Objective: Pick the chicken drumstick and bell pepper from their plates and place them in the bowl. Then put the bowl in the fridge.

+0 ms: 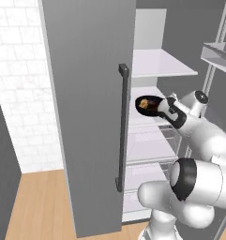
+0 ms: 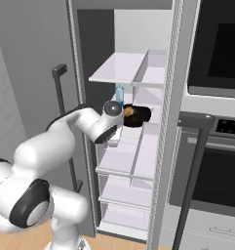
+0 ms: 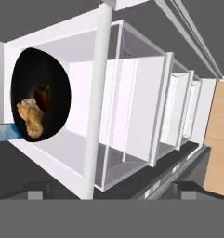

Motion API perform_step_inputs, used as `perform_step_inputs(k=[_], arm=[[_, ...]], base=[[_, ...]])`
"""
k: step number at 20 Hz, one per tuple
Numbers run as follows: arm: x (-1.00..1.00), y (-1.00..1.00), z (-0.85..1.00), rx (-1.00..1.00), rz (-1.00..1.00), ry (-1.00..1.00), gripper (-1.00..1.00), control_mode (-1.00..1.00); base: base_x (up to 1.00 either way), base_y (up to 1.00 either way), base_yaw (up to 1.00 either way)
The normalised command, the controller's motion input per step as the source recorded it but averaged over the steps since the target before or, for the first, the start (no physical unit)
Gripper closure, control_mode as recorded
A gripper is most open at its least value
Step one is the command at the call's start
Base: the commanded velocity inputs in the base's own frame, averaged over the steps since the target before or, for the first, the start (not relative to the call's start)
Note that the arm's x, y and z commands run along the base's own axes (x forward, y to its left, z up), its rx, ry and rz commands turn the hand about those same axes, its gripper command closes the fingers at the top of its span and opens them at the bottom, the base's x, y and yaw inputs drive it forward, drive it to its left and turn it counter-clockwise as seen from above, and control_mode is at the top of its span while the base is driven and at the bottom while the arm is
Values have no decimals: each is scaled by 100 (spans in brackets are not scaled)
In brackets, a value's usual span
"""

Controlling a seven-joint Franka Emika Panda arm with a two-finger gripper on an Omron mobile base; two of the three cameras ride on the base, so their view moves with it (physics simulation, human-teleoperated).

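Hand view shows the bowl (image 3: 41, 94), carrying drumstick (image 3: 31, 118) and pepper (image 3: 42, 95), resting on a fridge (image 1: 86, 117) shelf just beyond the end effector (image 3: 111, 194), whose jaws stand apart, apparently released.

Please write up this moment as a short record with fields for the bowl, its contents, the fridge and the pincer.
bowl: black bowl sits on a white fridge shelf inside the fridge
contents: chicken drumstick and red bell pepper lie inside it
fridge door: open, dark bar handle facing out
pincer: open, holding nothing, apart from the bowl
other: pale blue item stands behind the bowl; ovens to the fridge's right
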Motion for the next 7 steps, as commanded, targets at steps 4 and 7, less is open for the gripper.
perform_step_inputs(k=[4, 7], arm=[[-100, 12, 47, -14, -11, 1, -100, -100], [-100, 26, 38, -19, -6, 5, -100, -100]], base=[[0, 0, 0], [0, 0, 0]])
